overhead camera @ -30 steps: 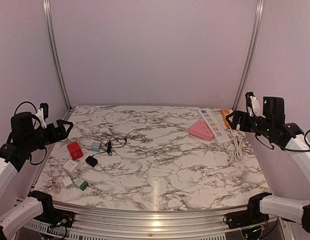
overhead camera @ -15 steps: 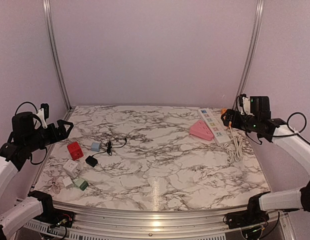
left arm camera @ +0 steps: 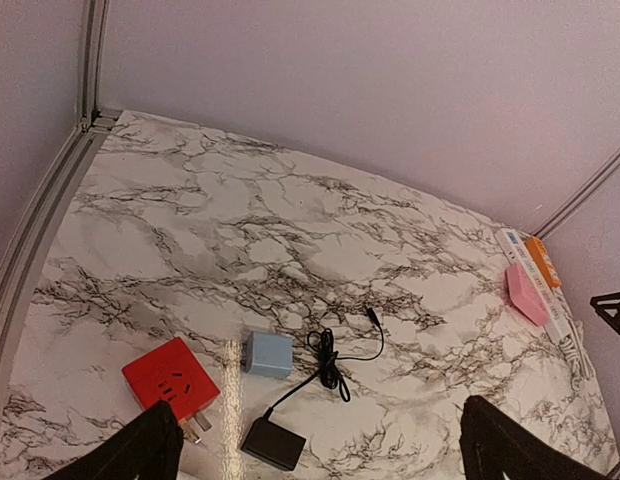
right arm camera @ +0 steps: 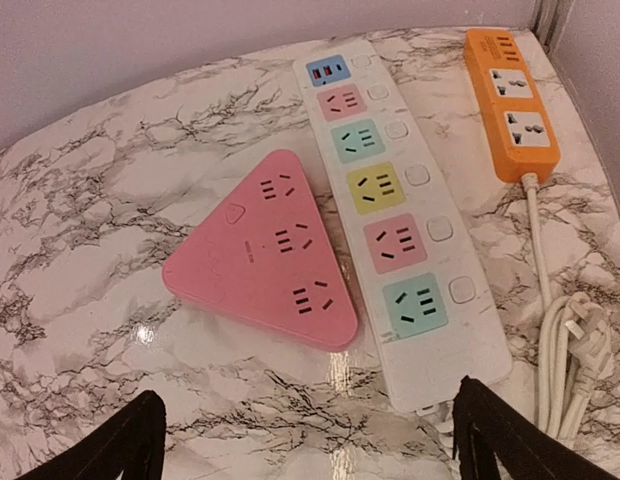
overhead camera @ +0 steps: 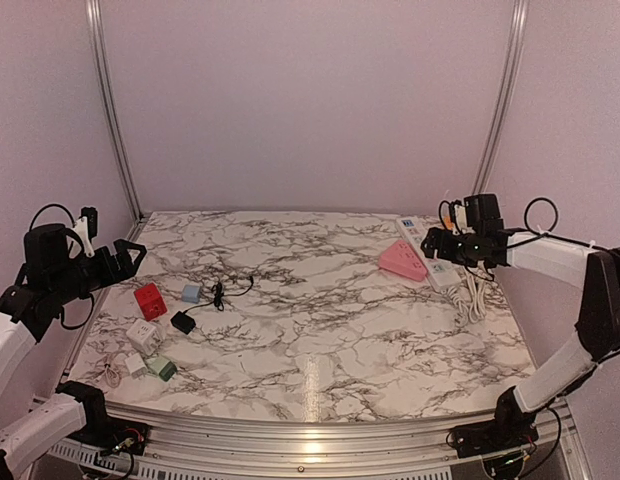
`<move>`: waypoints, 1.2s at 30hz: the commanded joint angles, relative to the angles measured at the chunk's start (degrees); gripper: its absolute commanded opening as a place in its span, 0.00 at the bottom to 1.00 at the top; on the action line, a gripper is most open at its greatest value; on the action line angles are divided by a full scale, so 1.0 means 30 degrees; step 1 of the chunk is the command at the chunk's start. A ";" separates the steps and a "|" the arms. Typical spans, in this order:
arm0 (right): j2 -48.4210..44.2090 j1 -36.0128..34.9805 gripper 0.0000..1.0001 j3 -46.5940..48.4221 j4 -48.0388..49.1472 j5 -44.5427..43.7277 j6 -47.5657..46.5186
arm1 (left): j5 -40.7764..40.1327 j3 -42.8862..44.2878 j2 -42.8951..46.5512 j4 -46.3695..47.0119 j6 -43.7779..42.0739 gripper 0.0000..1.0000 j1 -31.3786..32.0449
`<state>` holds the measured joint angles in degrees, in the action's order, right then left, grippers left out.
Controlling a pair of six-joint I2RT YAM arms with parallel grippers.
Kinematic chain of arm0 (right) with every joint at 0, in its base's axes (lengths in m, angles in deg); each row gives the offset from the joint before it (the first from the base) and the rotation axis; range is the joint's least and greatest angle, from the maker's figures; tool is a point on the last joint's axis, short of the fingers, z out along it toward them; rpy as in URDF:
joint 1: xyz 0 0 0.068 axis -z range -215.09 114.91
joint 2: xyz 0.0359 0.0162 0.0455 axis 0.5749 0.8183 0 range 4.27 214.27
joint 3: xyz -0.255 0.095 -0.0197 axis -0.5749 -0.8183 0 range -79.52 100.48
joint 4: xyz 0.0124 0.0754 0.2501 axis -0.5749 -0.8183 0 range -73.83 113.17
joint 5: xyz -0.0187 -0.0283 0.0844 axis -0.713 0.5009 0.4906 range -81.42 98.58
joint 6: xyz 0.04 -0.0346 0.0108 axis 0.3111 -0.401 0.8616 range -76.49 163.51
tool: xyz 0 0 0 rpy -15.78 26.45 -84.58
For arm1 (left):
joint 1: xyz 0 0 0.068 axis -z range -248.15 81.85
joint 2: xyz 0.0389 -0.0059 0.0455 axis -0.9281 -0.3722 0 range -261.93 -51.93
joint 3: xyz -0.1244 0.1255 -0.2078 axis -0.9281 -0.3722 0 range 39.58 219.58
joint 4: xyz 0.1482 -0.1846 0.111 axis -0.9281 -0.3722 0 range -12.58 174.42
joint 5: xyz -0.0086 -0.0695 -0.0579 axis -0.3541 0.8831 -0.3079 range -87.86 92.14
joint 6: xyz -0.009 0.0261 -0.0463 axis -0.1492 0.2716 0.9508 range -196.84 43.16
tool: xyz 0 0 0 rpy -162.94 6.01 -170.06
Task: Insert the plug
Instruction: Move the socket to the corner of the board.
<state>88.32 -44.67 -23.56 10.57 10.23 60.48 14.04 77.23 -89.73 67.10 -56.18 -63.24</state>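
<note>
Since a second earlier the right claw [overhead camera: 434, 244] had swung in from the table's right edge and hung over the sockets, fingers spread wide and holding nothing. Directly beneath it lay a long white power strip [right arm camera: 395, 200] of smooth plastic, its outlets set on pastel squares of blue, pink, green and yellow, each with a rounded button beside it. Just left of that sat a pink triangular socket block [right arm camera: 275, 250] with rounded corners and three outlets. To the claw's right lay a shorter orange strip [right arm camera: 510, 100], with a white cord [right arm camera: 565, 340] bundled in a coil nearer the claw.

The left claw [overhead camera: 130, 256] had not moved; it too was spread and empty. Below and ahead of it lay the plugs: a glossy red cube [left arm camera: 170, 378] with prongs on its near side, a pale blue charger [left arm camera: 267, 353] just beside it, and near them a flat black adapter [left arm camera: 273, 443] trailing a thin black cable [left arm camera: 335, 355] knotted into a loop. All rested on a glossy marble-patterned table [left arm camera: 190, 220].
</note>
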 commanded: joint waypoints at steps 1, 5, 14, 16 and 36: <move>0.1474 -0.0261 0.94 0.1775 0.1168 0.0172 -0.0148 | -0.0249 -0.0157 -0.0004 -0.0276 0.0086 0.99 -0.0112; 0.3429 -0.0446 0.94 0.3457 0.1197 0.0187 -0.0466 | -0.0343 -0.0151 0.0008 -0.0334 0.0097 0.99 -0.0110; 0.7750 -0.0756 0.93 0.7291 0.1203 0.0347 -0.0551 | -0.0828 -0.0027 -0.0040 -0.0467 -0.0045 0.99 -0.0156; 0.8670 -0.0758 0.93 0.8109 0.1158 0.0527 -0.0678 | -0.1036 -0.0011 0.0082 -0.0548 -0.0089 0.99 -0.0171; 1.3701 -0.0965 0.95 1.1616 0.0847 0.1961 -0.1585 | -0.1345 0.0079 0.0492 -0.0798 -0.0180 0.99 -0.0376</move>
<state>127.53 -47.23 8.27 12.84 14.74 56.70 9.63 77.23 -88.64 65.66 -56.29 -63.98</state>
